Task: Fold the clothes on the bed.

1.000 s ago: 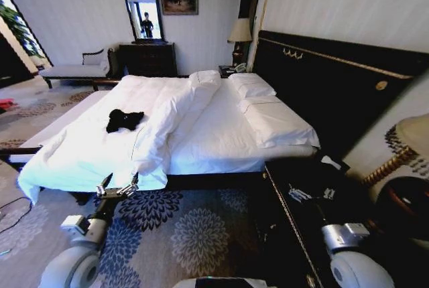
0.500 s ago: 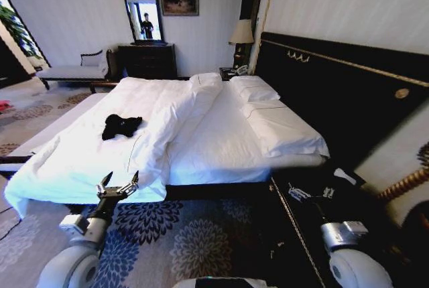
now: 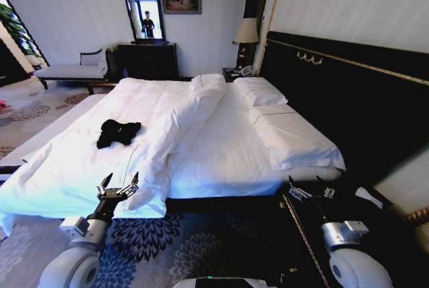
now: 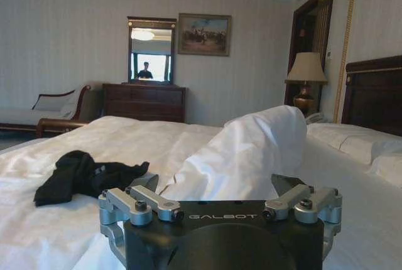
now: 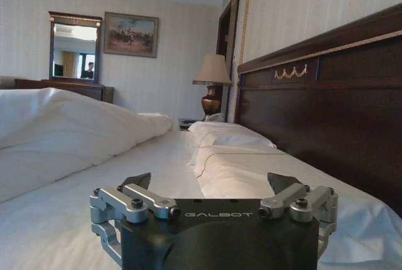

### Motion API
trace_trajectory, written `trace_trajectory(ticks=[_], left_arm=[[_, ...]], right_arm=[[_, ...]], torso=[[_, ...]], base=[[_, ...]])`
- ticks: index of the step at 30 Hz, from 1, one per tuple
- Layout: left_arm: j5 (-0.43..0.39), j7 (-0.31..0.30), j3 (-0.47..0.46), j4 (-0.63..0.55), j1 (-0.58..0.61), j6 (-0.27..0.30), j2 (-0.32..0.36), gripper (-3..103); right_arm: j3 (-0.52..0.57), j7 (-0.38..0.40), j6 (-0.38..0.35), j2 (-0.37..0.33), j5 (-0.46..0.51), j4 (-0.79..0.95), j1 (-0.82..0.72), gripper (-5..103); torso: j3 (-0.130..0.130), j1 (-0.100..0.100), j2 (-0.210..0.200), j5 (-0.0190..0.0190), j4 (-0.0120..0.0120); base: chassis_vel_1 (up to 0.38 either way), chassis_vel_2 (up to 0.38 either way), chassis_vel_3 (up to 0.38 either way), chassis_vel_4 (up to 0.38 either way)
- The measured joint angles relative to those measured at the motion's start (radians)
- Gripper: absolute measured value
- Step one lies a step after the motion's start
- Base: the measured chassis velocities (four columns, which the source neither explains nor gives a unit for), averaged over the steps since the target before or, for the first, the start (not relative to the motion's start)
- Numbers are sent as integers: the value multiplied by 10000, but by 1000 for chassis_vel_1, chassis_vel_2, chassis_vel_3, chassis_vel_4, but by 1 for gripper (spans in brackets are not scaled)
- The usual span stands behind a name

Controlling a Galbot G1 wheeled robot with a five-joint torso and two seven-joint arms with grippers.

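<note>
Black T-shirt (image 3: 118,132) crumpled on the left part of the bed (image 3: 221,147), not yet unfolded. Left gripper (image 3: 118,184) at the near edge, fingers spread wide, well apart from the shirt, probably ready for reaching. Right gripper (image 3: 312,189) beside the headboard (image 3: 348,94), also wide, idle.

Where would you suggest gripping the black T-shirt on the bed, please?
Probably at the near edge of the T-shirt, coming from the near long side of the bed with the left gripper, which is open and nearest. The shirt lies crumpled in a low heap on the duvet; its raised folds offer a pinch, but collar and hem cannot be told apart.
</note>
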Motion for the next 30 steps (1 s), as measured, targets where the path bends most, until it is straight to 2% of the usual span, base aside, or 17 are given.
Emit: trace_trajectory(ticks=[13,21,30], left_arm=[[-6,60,48,1,14,-12,23,100],[-29,8,73,-8,-4,16,7,100],[-12,7,75,1,74,17,43,100]], right_arm=[[51,145,-127,69,8,-28,107,100],[58,186,-145,122,8,-79,135,100],[-3,192,-132,250,2,-215,232,100]], torso=[[1,3,-2,2,0],[0,2,-1,0,-1],[0,0,0,-6,1]], base=[[-90,158,109,-156],[86,166,-95,-184],[200,262,-190,-266]])
